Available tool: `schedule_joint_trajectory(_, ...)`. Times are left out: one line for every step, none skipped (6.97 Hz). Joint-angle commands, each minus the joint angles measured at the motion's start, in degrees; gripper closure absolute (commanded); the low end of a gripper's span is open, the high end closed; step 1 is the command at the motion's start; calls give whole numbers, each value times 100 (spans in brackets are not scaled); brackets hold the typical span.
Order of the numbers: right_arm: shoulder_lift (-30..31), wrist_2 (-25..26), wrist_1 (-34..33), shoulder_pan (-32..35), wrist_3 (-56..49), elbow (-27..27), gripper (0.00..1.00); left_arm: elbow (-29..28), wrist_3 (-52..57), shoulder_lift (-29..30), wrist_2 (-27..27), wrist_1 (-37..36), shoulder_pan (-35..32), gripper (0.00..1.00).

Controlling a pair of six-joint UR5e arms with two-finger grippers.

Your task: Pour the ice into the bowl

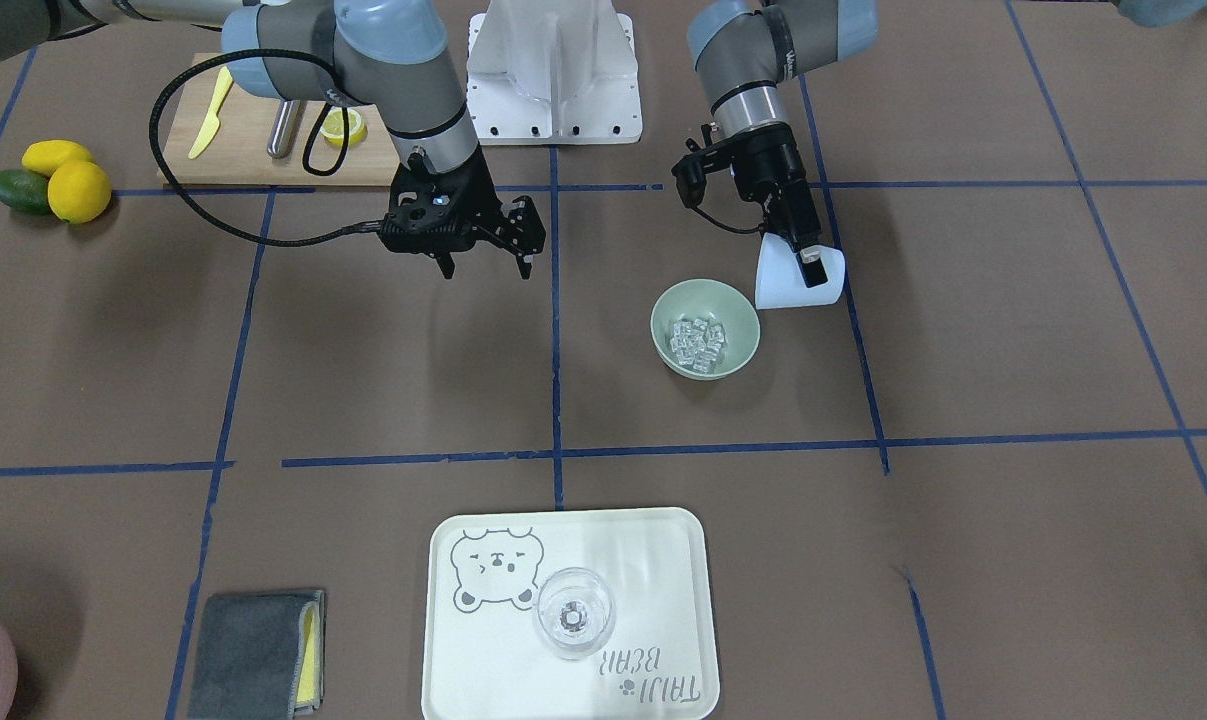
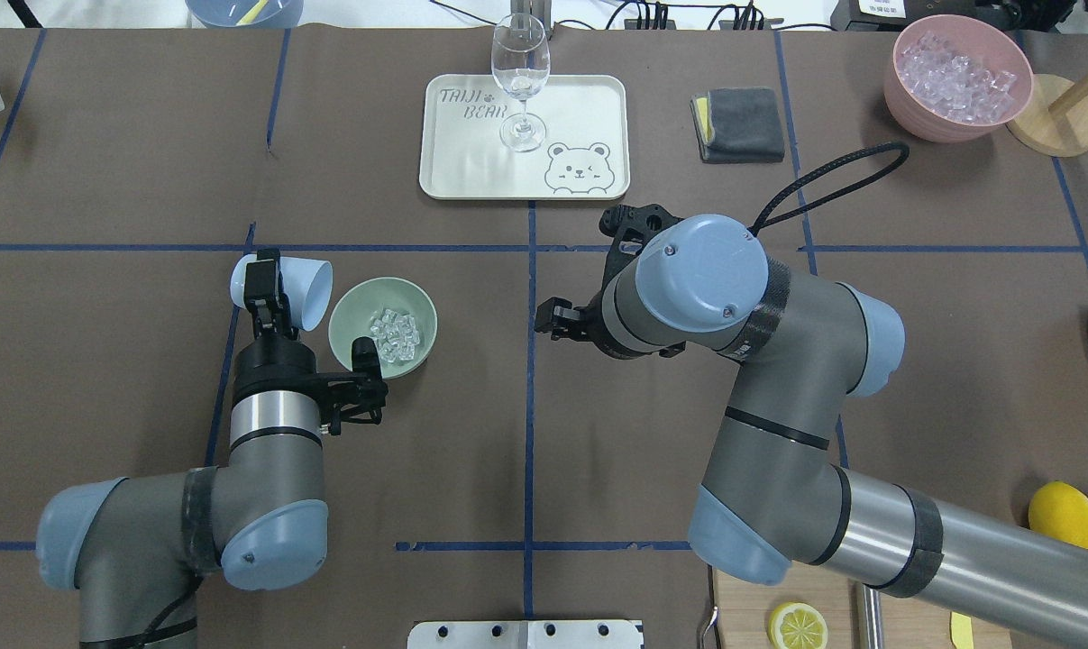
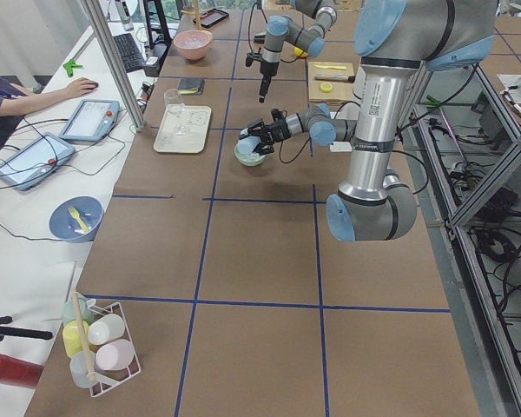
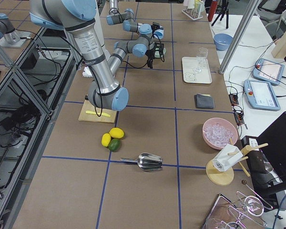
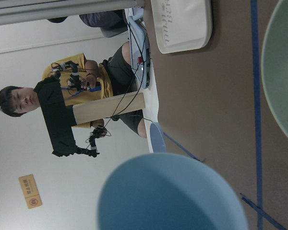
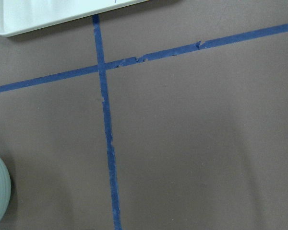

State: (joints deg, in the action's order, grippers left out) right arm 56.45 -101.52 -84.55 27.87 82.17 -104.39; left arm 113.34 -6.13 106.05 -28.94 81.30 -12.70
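Observation:
The sage-green bowl (image 1: 735, 303) stands right of the table's middle line and holds a handful of clear ice cubes (image 1: 696, 340). My left gripper (image 1: 808, 262) is shut on a light blue cup (image 1: 798, 282), which is held in the air, tipped on its side just beside the bowl, mouth toward it. The overhead view shows the same cup (image 2: 296, 290), bowl (image 2: 352, 317) and ice (image 2: 396, 333). The left wrist view shows the cup's rim (image 5: 173, 191) and the bowl's edge (image 5: 281, 72). My right gripper (image 1: 488, 268) is open and empty, hovering above the table beside the middle line.
A pale tray (image 1: 663, 560) with a clear wine glass (image 1: 573, 612) lies at the front. A grey cloth (image 1: 253, 650) is beside it. A pink container of ice (image 2: 958, 77), a cutting board (image 1: 253, 140) and lemons (image 1: 78, 190) stand at the table's edges.

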Motion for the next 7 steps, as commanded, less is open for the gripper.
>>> schedule_joint_trajectory(-28, 18, 0, -18, 1, 24, 0, 512, -1015, -67, -1090, 44, -248, 100)
schedule_joint_trajectory(-28, 18, 0, -18, 1, 24, 0, 575, -2040, -102, -1401, 44, -285, 100)
schedule_joint_trajectory(-37, 18, 0, -18, 1, 24, 0, 645, -2668, -111, -1665, 53, -294, 100)
schedule_joint_trajectory(-37, 27, 0, -36, 1, 15, 0, 733, -3031, -459, -1711, 96, -312, 100)
schedule_joint_trajectory(-37, 36, 0, -45, 1, 15, 0, 829, -3217, -897, -1720, 601, -329, 100)
schedule_joint_trajectory(-37, 53, 0, -80, 9, 15, 0, 813, -3237, -1433, -1721, 1503, -338, 100)
schedule_joint_trajectory(-37, 54, 0, -89, 53, 15, 0, 761, -3280, -1960, -1721, 2860, -399, 100)
